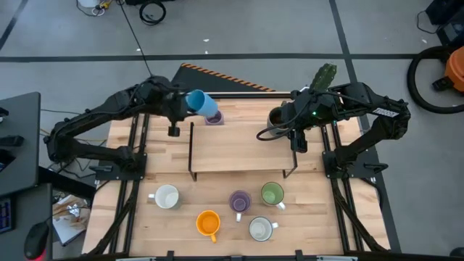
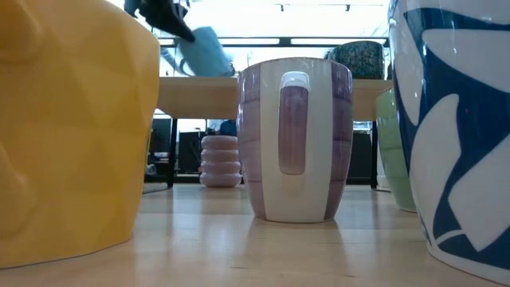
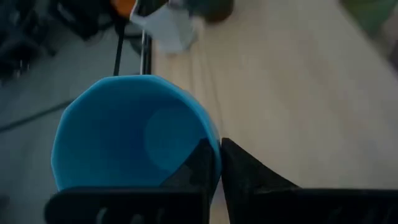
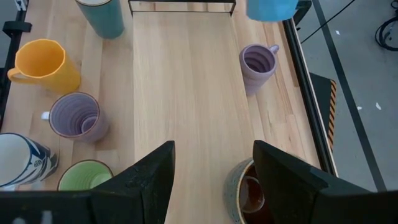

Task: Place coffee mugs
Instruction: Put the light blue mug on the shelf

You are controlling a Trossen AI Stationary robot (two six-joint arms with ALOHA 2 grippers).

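My left gripper point(image 1: 190, 103) is shut on a blue mug point(image 1: 203, 104), held in the air above the far left corner of the raised wooden shelf point(image 1: 243, 148). It also shows in the low view point(image 2: 205, 49). A lavender mug point(image 1: 214, 117) stands on the table behind the shelf. My right gripper point(image 4: 214, 180) is open over the shelf's far right end. A speckled grey mug point(image 4: 245, 190) stands there beside one finger. Teal point(image 1: 167, 196), orange point(image 1: 208, 223), lavender point(image 1: 240, 201), green point(image 1: 272, 193) and white-and-blue point(image 1: 261, 229) mugs stand on the near table. My left gripper pinches the blue mug's wall at the rim point(image 3: 211, 146), with one finger inside point(image 3: 198, 167) and one outside point(image 3: 249, 177). The mug is lifted clear and tilted, its opening toward the gripper. Whether my right gripper touches the speckled grey mug, I cannot tell.
A white planter with a green cactus point(image 1: 324, 76) stands at the far right behind my right arm. The shelf's dark metal legs point(image 1: 191, 148) stand at its ends. The shelf top between the two grippers is bare wood.
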